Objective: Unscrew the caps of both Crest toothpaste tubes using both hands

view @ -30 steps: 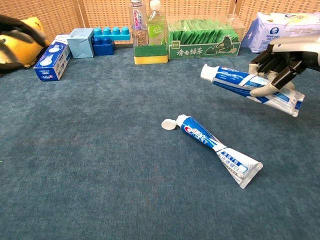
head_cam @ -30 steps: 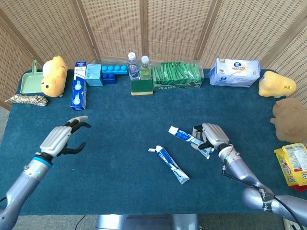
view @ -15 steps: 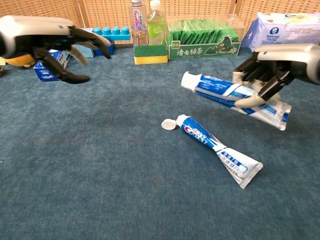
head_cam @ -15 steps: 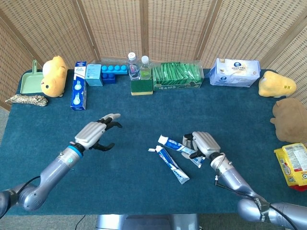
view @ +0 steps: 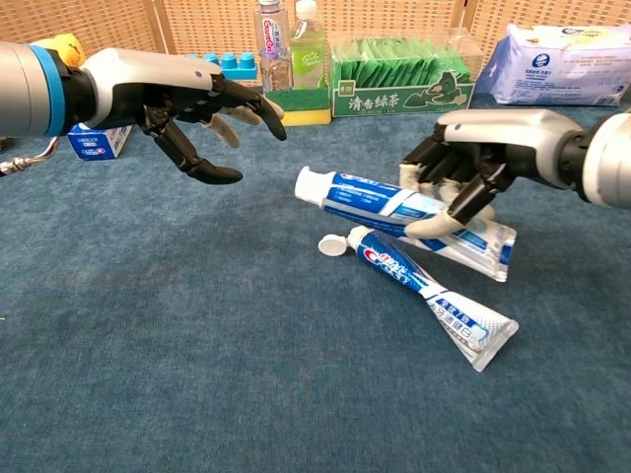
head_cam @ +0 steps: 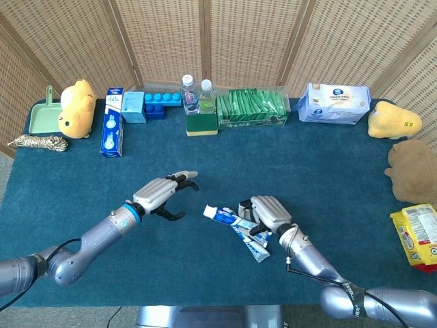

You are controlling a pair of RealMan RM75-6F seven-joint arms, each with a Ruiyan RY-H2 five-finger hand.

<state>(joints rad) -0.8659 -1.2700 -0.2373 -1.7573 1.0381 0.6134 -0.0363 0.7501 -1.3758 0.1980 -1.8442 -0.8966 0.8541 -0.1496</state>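
Observation:
My right hand [head_cam: 268, 210] [view: 473, 168] grips a blue-and-white Crest tube [view: 380, 200] [head_cam: 225, 216] round its middle and holds it above the cloth, white capped end [view: 309, 182] pointing left. My left hand [head_cam: 164, 193] [view: 187, 103] hovers open a short way left of that cap, fingers spread toward it. A second Crest tube [view: 429, 294] [head_cam: 251, 244] lies on the blue cloth under the held one, with its white flip cap [view: 334, 245] open, still joined at the nozzle.
Along the back edge stand a toothpaste box [head_cam: 113, 130], blue blocks [head_cam: 158, 102], two bottles [head_cam: 197, 93] behind a sponge, a green tea box [head_cam: 251, 108] and a wipes pack [head_cam: 334, 102]. Plush toys [head_cam: 76, 108] [head_cam: 392, 120] sit at both sides.
My right hand has carried the capped tube leftward over the lying tube. My left hand has swung right toward the cap, still open.

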